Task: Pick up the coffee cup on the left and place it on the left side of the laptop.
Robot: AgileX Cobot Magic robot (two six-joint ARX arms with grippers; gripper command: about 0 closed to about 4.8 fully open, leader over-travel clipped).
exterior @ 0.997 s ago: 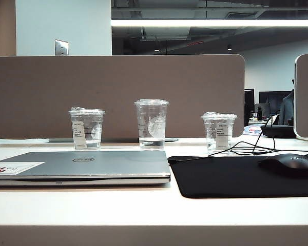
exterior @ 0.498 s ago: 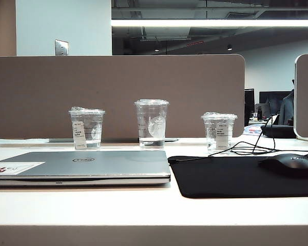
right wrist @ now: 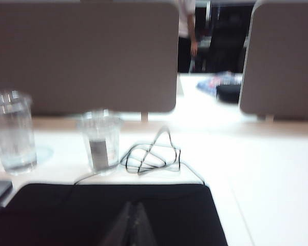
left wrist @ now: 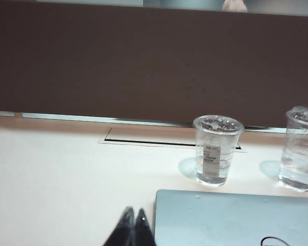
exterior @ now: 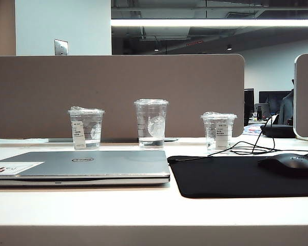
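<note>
Laptop (exterior: 87,165) sits closed and flat at the left of the pale surface (exterior: 143,210) in my exterior view, its white-and-red sticker at the near left corner. Just behind its left half I see the coffee cup (exterior: 85,128) standing upright, lid on, narrow white label facing me, close in front of the brown partition (exterior: 118,87). My left wrist view shows that same cup just beyond the laptop's far edge, apart from it, and the left tool (left wrist: 133,228) high over bare surface beside the laptop's left edge, its two dark fingertips pressed together, holding nothing. Further right, the taller cup (exterior: 151,123) with the round logo stands behind the laptop's right end. Then comes the black mouse mat (exterior: 241,177), with a third short cup (exterior: 218,131) behind it, next to a coil of black cable (exterior: 246,148), and a black mouse (exterior: 290,165) on the mat's right part. The right tool (right wrist: 133,225) hangs over the mat, blurred, fingertips closed and empty.
</note>
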